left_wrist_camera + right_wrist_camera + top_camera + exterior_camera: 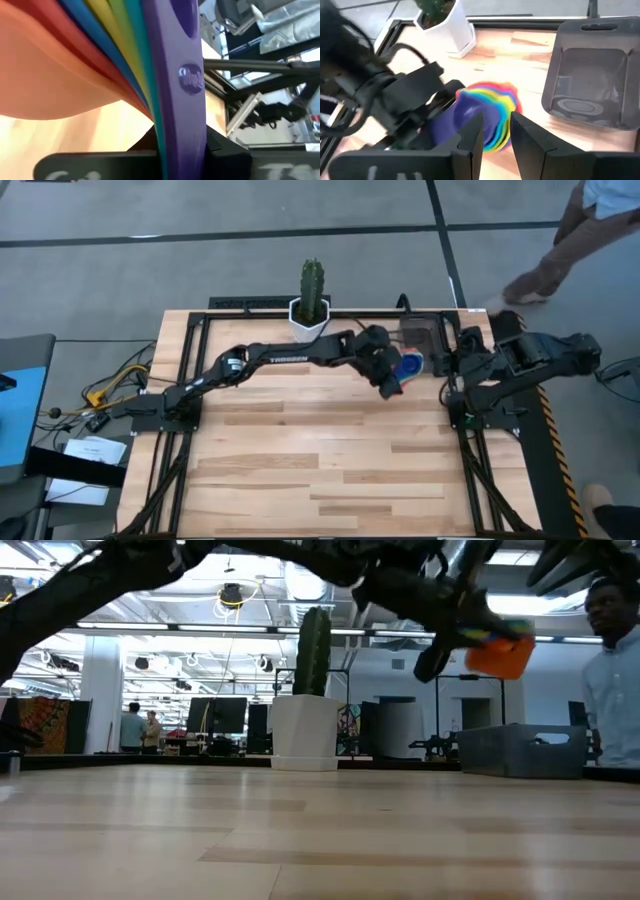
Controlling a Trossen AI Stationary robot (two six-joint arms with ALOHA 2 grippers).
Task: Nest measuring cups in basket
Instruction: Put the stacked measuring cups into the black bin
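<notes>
Left arm reaches from its base at the table's left edge diagonally across to the far right part of the table. Left gripper (392, 378) is clamped on the handles of the measuring cups (408, 366), which sit nested as one stack. The stack is lifted clear of the wood: in the low view the measuring cups (497, 648) hang well above the table surface, orange outermost cup facing down and toward the right.

Left wrist view: the flat handles are fanned together edge-on, dark blue/purple one nearest, then green, yellow, blue and orange (75, 75). The handles' long axis runs back into the gripper; the bowls point away from it, toward the right arm's side.

Right wrist view: the stack shows as a rainbow of rims (487, 112), tilted on its side, mouth turned toward this camera, bowl of the dark blue cup innermost. Individual count of cups not readable.

White pot with cactus (311, 305) stands at the far edge, left of the stack.

Basket (424, 335) rests on the table at the far right corner, just beyond the held stack and apart from it. It looks empty in the right wrist view (592, 75).

Right gripper (496, 132) hovers just beside the stack on its right, fingers parted by a narrow gap, holding nothing.

A person (615, 680) stands beyond the table at the right.
</notes>
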